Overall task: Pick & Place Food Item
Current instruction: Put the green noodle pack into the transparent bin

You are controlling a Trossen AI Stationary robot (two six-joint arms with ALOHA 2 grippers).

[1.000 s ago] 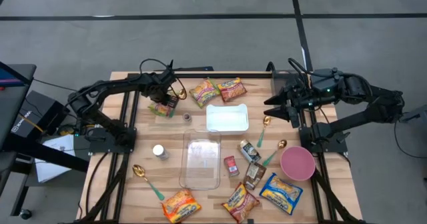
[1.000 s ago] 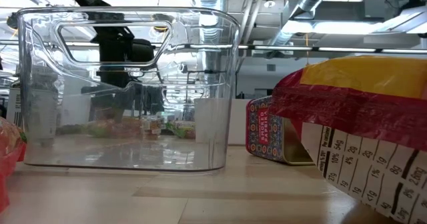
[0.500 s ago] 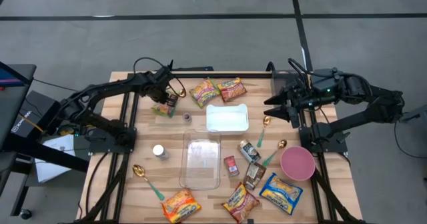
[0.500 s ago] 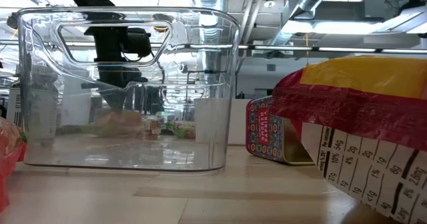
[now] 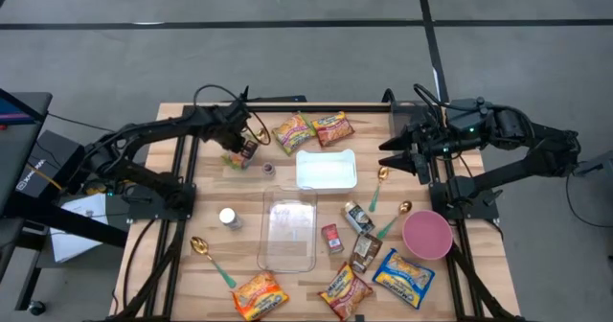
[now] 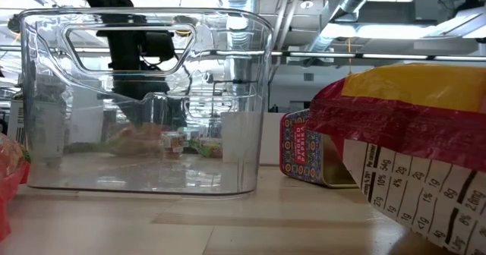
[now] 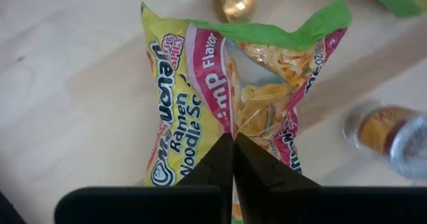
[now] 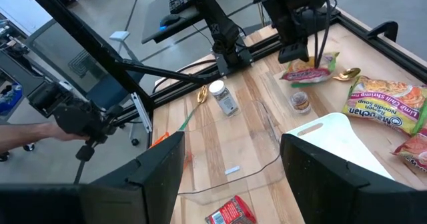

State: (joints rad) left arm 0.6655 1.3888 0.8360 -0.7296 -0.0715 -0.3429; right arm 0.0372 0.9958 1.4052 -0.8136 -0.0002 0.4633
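Observation:
A yellow, pink and green ramen packet (image 7: 220, 91) lies at the table's far left (image 5: 233, 156). My left gripper (image 7: 233, 144) comes down on it from above and is shut on its middle. Through the clear container's wall, the low view shows this gripper (image 6: 140, 73) over the packet (image 6: 137, 137). My right gripper (image 8: 233, 177) is open and empty, held high over the table's far right (image 5: 391, 157). A clear plastic container (image 5: 288, 228) stands at the table's centre. My left gripper pinches the ramen packet's wrapper at its middle (image 7: 230, 121) between its two shut fingertips. The fingers point steeply down from above. The wrapper is gathered into a crease at the fingers, and both ends fan out. Whether the packet is clear of the table, I cannot tell.
Beside the held packet are a gold spoon (image 5: 257, 133) and a small spice jar (image 5: 269, 168). Two more ramen packets (image 5: 293, 133) (image 5: 331, 127) lie at the far edge, and a white lid (image 5: 327, 169) at centre. A pink bowl (image 5: 427, 234), snack packets and spoons fill the near side.
My left gripper has risen a little over the ramen packet, and the packet's middle now stands gathered up under it. My right arm has kept still.

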